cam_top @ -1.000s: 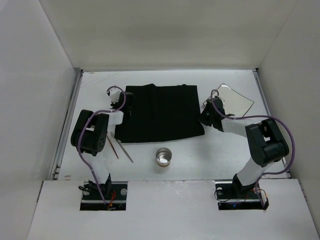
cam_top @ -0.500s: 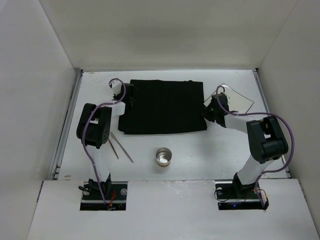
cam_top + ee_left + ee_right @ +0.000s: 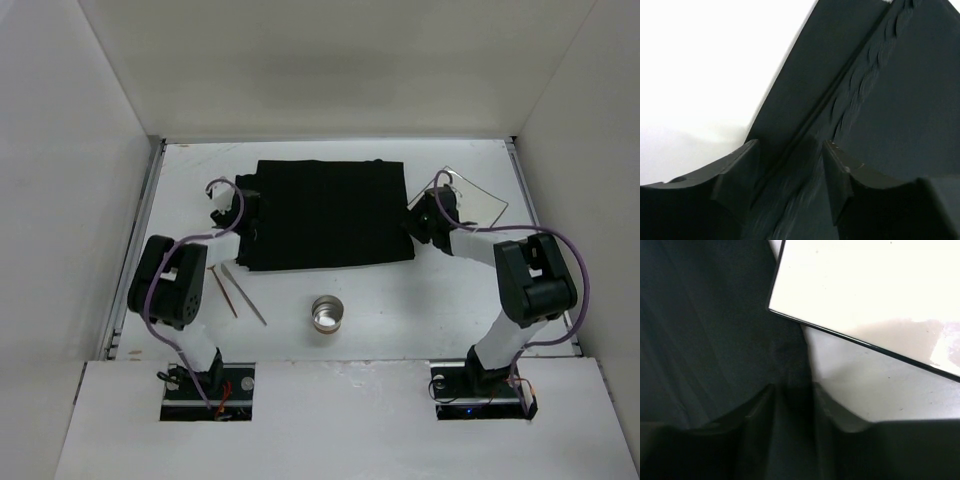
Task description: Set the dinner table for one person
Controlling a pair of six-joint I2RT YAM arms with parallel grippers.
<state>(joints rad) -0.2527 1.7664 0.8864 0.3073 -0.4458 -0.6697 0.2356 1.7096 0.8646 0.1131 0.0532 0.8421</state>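
Note:
A black cloth mat lies flat on the dinner table, just behind its middle. My left gripper is low over the mat's left edge. In the left wrist view that gripper is open, and the mat's hemmed edge runs loose between the fingers. My right gripper is at the mat's right edge. In the right wrist view it also stands open, astride the mat's border.
A white square plate lies just right of the mat, close to the right gripper. A metal cup stands near the front middle. Two thin chopsticks lie at the front left. White walls enclose three sides.
The mat went from rumpled to spread flat and was shifted back. Both grippers then opened and let go of its edges, and the left arm drew back a little.

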